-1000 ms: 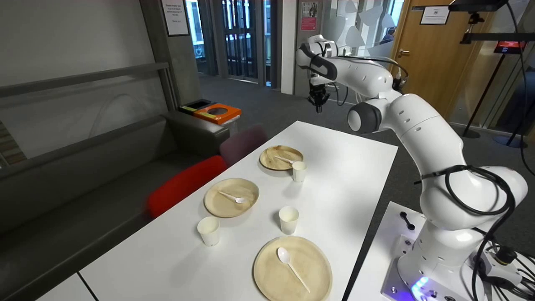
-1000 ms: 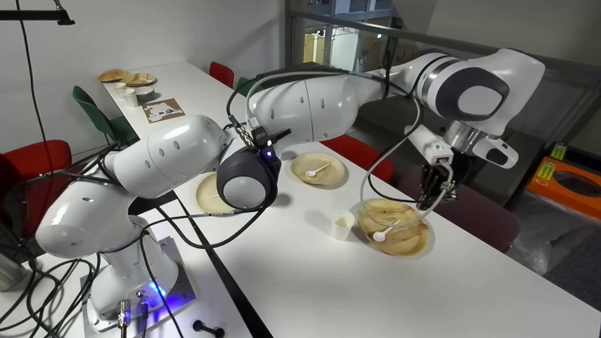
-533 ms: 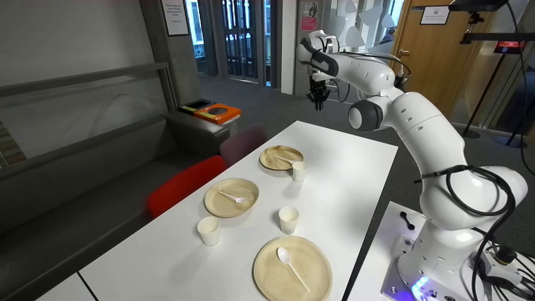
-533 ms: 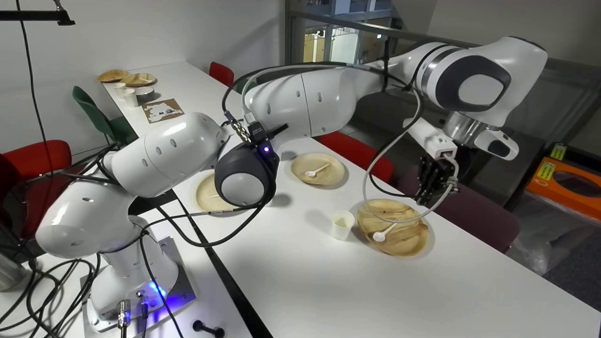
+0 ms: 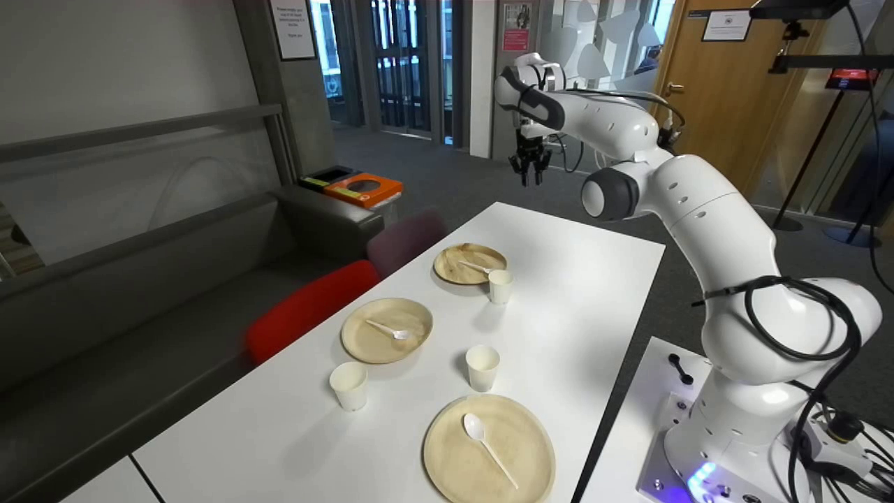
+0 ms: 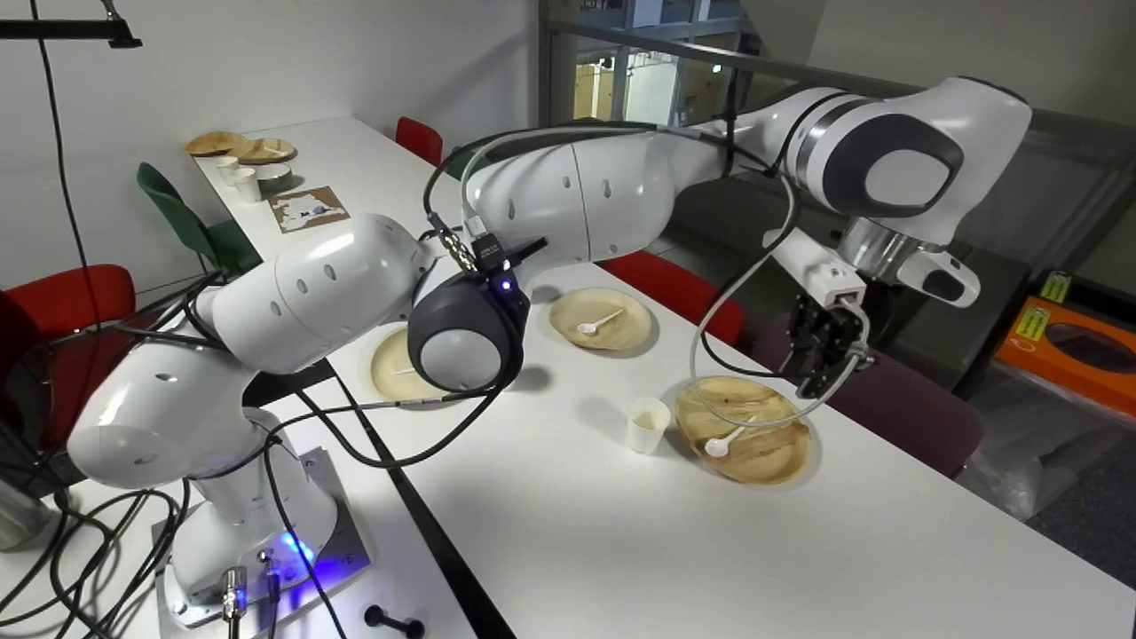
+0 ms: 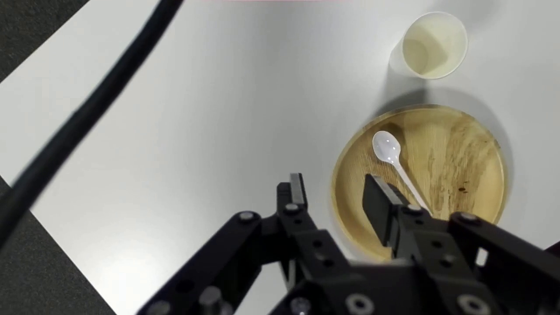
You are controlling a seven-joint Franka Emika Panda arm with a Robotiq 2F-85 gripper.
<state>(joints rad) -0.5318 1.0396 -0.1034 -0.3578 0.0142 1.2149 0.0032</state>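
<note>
The pincer (image 7: 334, 186), pressed together a second ago, has now spread apart.

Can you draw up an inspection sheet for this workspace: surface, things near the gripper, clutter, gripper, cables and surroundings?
Surface: white table, shiny in the wrist view.
Nearest things: plate with a spoon on it; cup upright beside it.
Clutter: two more plates, spoons on them, and two more cups.
Gripper: open, holding nothing, raised above the table.
Cables: black cable across the wrist view; more cables strapped to the arm.
Surroundings: dark sofa, red chair, orange bin.
</note>
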